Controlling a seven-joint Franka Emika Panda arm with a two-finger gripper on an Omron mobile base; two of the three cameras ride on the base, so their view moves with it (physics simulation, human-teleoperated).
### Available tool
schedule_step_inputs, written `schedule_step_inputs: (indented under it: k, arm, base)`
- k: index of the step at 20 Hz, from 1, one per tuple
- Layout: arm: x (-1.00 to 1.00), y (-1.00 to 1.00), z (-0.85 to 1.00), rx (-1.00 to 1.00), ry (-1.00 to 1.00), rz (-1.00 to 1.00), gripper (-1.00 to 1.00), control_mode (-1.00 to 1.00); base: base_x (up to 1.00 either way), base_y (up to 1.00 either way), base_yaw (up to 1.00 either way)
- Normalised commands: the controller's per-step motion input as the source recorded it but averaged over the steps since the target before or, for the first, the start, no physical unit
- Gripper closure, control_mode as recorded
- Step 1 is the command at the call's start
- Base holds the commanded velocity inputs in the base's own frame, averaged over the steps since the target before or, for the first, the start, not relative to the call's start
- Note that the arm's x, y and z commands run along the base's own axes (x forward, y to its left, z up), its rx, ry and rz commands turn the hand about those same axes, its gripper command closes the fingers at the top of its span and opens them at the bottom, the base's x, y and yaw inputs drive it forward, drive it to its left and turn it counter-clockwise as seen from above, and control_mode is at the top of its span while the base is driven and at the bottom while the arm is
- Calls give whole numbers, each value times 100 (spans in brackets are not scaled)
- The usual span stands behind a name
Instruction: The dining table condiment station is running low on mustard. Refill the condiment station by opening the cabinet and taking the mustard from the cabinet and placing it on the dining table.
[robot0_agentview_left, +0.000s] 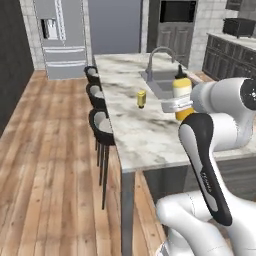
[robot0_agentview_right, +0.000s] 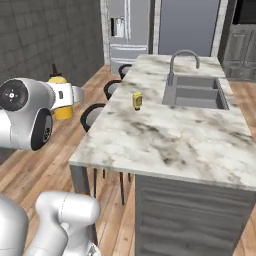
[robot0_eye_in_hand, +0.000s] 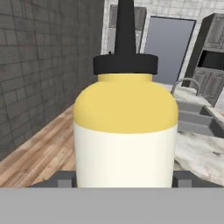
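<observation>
Mustard (robot0_eye_in_hand: 125, 131) sits between my fingers, upright, nozzle pointing up. In the hand view it stands close to the lens: pale lower band, yellow shoulder, black collar and thin dark nozzle. One grey finger (robot0_eye_in_hand: 63, 179) shows at its left flank and the other at its right, both against the bottle. So my gripper (robot0_agentview_left: 181, 104) is clamped on the mustard and carries it in the air, not resting on any surface.

Left base view, left to right: fridge (robot0_agentview_left: 60, 37) against the far wall; three dark stools (robot0_agentview_left: 101, 125) in a row along the left side of the table (robot0_agentview_left: 135, 135); a small yellow jar (robot0_agentview_left: 141, 98) upright on the marbled top, left of the sink (robot0_agentview_left: 162, 82); the curved faucet (robot0_agentview_left: 159, 55) at the sink's left edge. The mustard (robot0_agentview_left: 182, 90) appears in front of the sink's right part, above the table, held at my wrist. Dark cabinets (robot0_agentview_left: 227, 60) line the right wall.

Right base view, left to right: the mustard (robot0_agentview_right: 61, 102) hangs at the far left, against my white wrist, over the wood floor (robot0_agentview_right: 35, 165) and left of the table's edge (robot0_agentview_right: 90, 145). The stools (robot0_agentview_right: 95, 115) stand between it and the table. The jar (robot0_agentview_right: 137, 100) stands on the top, well apart from the bottle. The sink (robot0_agentview_right: 195, 95) and faucet (robot0_agentview_right: 182, 60) lie further right.
</observation>
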Motion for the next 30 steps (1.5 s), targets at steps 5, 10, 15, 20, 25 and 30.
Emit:
schedule_step_inputs:
  k: [5,10,15,20,25,30]
  arm:
    - [0,0,0,0,0,0,100,100]
    - [0,0,0,0,0,0,100,100]
    - [0,0,0,0,0,0,100,100]
    - [0,0,0,0,0,0,100,100]
    - [0,0,0,0,0,0,100,100]
    - [0,0,0,0,0,0,100,100]
  base:
    - [-2,100,-28]
    - [16,99,-40]
    - [24,93,-47]
    - [52,85,-49]
    - [62,65,-44]
    - [34,60,-40]
